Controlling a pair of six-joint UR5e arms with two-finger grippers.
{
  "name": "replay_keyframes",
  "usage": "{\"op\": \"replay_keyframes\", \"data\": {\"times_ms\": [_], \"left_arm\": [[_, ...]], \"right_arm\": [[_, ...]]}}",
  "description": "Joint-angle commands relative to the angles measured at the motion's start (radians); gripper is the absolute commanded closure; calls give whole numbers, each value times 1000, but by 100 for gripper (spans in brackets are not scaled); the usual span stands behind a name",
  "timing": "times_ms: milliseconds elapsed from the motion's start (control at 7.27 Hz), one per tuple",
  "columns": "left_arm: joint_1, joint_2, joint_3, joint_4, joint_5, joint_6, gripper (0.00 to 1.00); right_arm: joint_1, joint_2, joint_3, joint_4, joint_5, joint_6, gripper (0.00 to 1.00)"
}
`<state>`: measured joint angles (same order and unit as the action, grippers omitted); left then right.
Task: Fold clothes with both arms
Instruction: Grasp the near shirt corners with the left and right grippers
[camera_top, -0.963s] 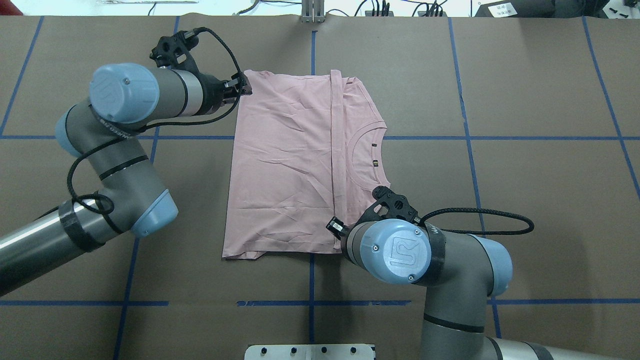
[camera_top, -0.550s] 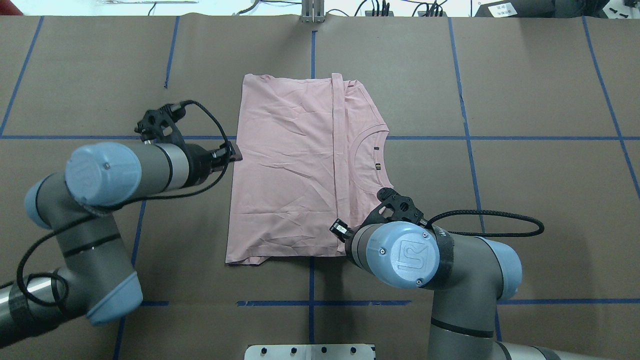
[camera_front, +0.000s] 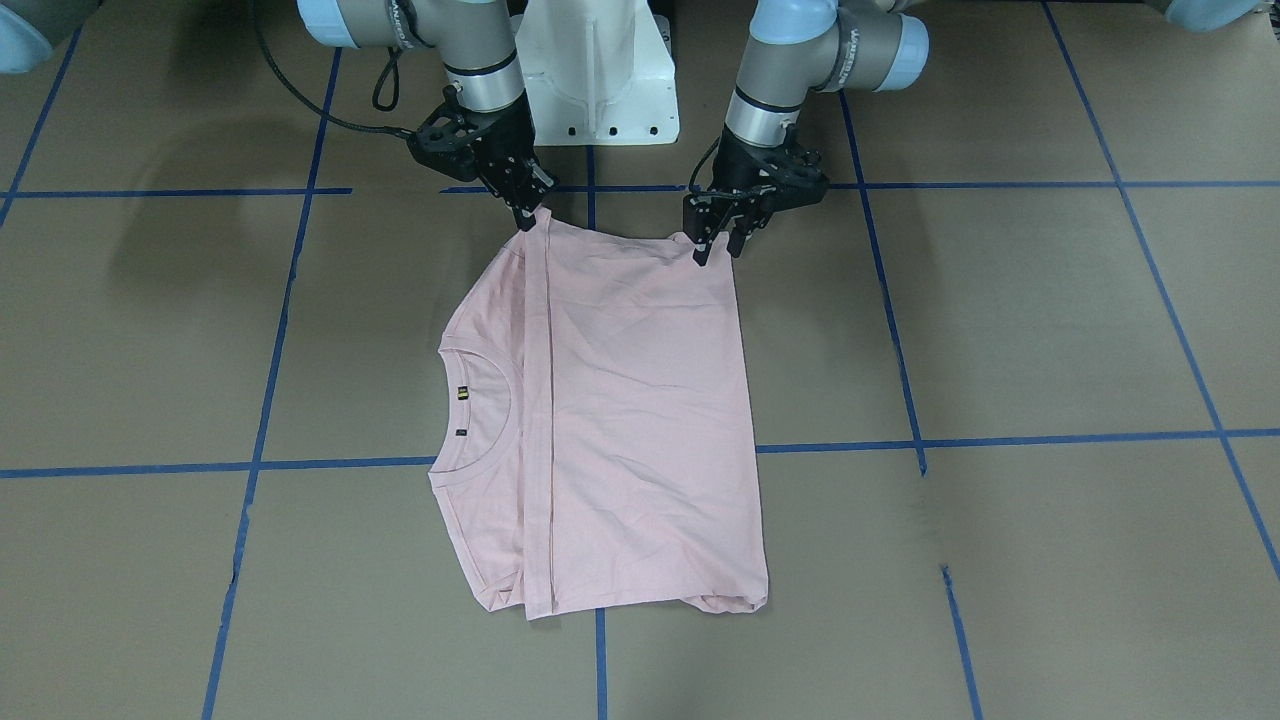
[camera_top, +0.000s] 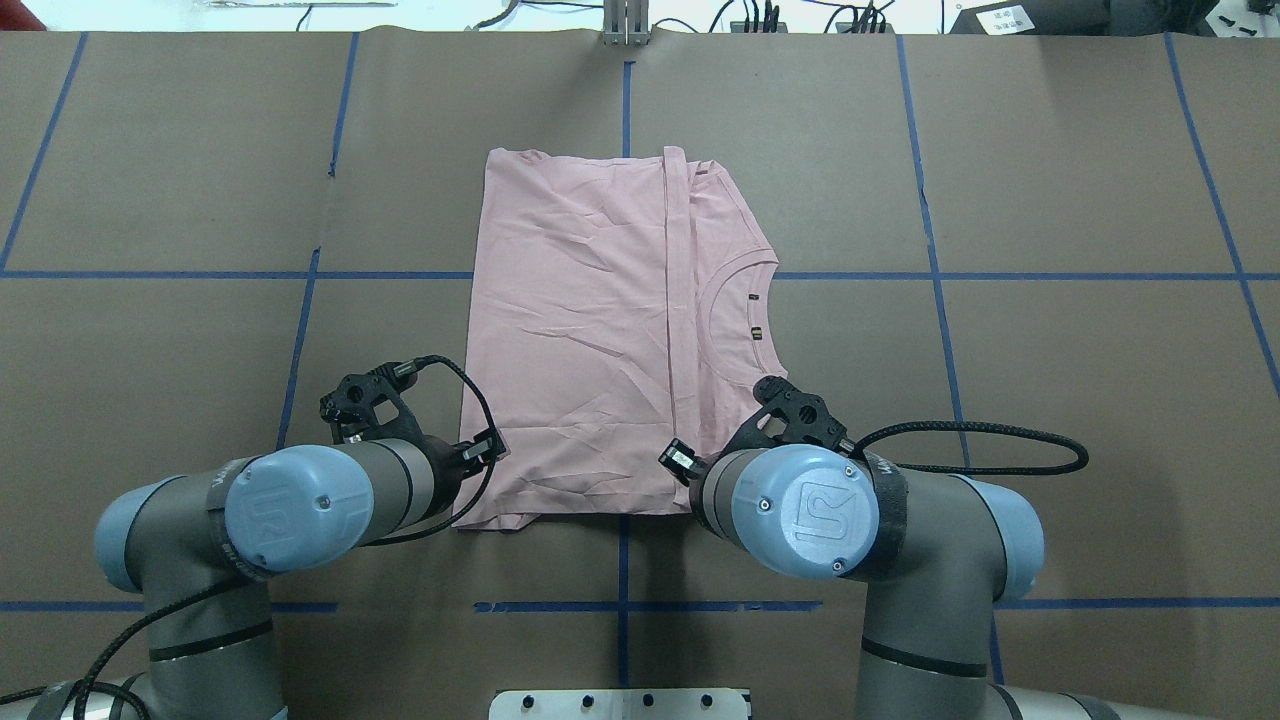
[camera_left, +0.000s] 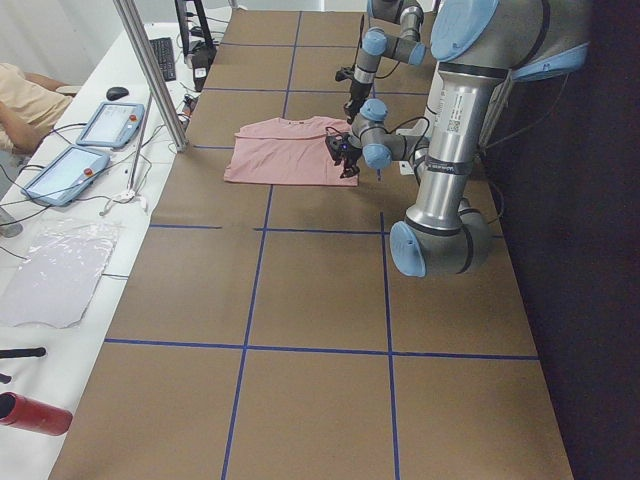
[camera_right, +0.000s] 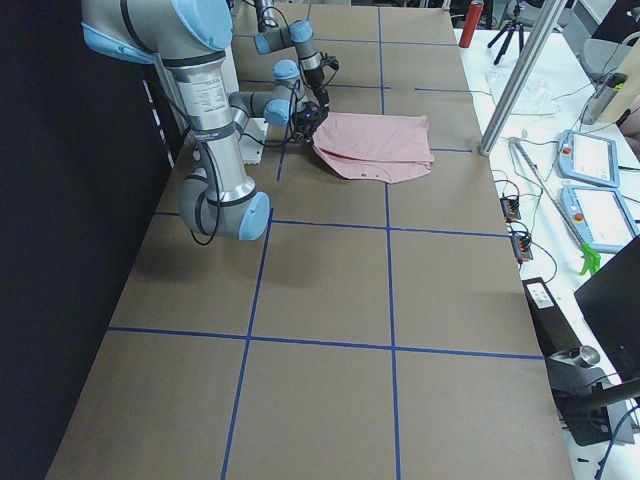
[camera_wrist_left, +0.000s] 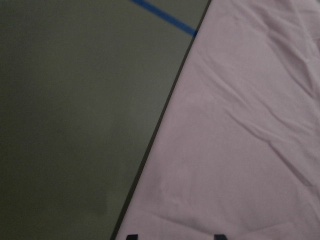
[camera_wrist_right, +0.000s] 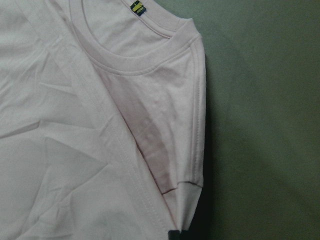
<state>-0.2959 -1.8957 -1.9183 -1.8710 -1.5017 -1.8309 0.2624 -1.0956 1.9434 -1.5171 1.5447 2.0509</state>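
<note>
Exterior front-facing: right fingers (camera_front: 521, 205) grip the T-shirt (camera_front: 640, 400) by its near edge, left fingers (camera_front: 700, 248) open above it. Its length runs away from both.

Pink ribbed-neck T-shirt (camera_wrist_right: 65, 150) on brown table (camera_wrist_right: 265, 110)

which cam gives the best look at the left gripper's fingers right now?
Exterior front-facing: the left gripper shows both fingers, apart, at the T-shirt corner. Overhead: its wrist hides most of it. Left wrist: only the two tips at the bottom edge. Side views: too small.
</note>
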Motion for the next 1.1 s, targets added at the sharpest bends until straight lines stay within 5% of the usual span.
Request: {"op": "replay_keyframes", "data": {"times_ms": [0, 963], "left_arm": [[46, 7, -16, 56, 1, -37, 38], [60, 9, 13, 58, 0, -53, 38]], "right_arm": [[0, 3, 0, 0, 2, 0, 100], [0, 2, 14, 0, 2, 0, 100]]}}
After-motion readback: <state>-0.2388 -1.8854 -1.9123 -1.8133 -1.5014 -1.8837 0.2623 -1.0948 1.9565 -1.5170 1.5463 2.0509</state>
